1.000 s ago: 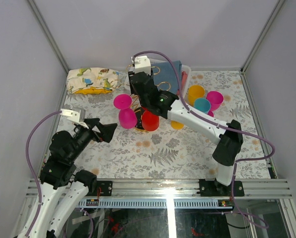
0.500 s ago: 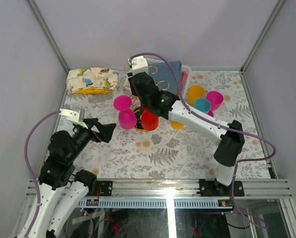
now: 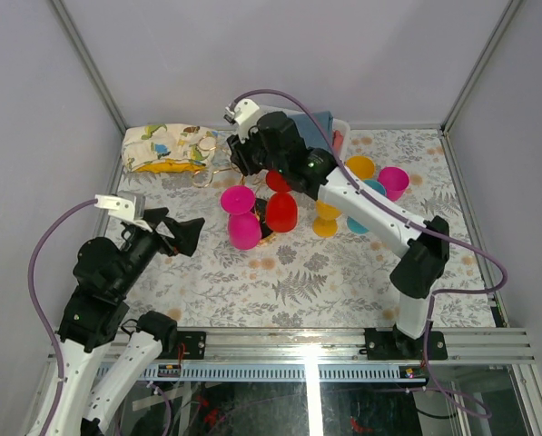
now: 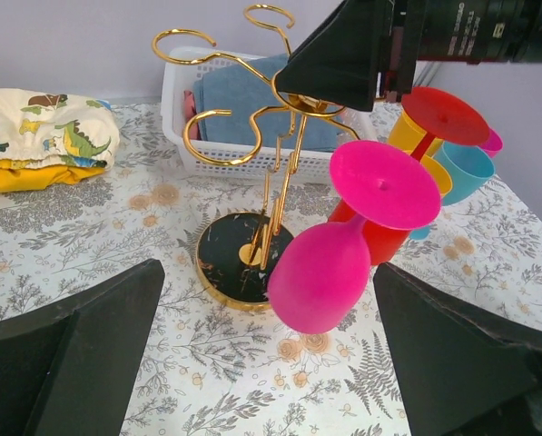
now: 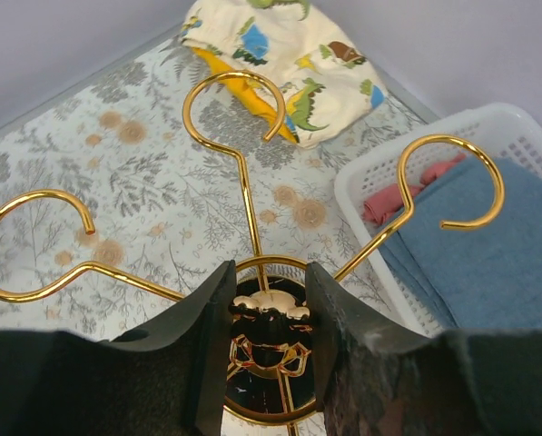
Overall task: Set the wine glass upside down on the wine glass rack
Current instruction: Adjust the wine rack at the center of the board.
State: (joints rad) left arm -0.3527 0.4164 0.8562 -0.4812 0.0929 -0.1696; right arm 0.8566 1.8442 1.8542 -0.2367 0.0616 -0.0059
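Two hang upside down on the wine glass rack point(image 4: 221, 262): pink wine glass point(image 4: 320, 277), red wine glass point(image 4: 445, 113). Right gripper point(image 5: 266, 313) clamps the rack's top hub. Left gripper point(image 3: 187, 234) spread wide, empty. White basket point(image 4: 184, 118) just behind; coloured cups point(image 3: 359, 168) beside.

Our left arm rises from the lower left of the overhead view, elbow bent, with the forearm angled up toward the middle of the frame. Its claw point(image 3: 183, 233) is spread wide and holds nothing; the fingers point(image 4: 71, 354) fill the two bottom corners of the wrist view. Our right arm climbs from its base at the lower right and folds at the elbow near the right side. From there it reaches long to the upper centre. Its claw point(image 5: 266, 313) points mostly sideways, fingers pinched narrowly on the top knob of the wine glass rack point(image 4: 218, 263).
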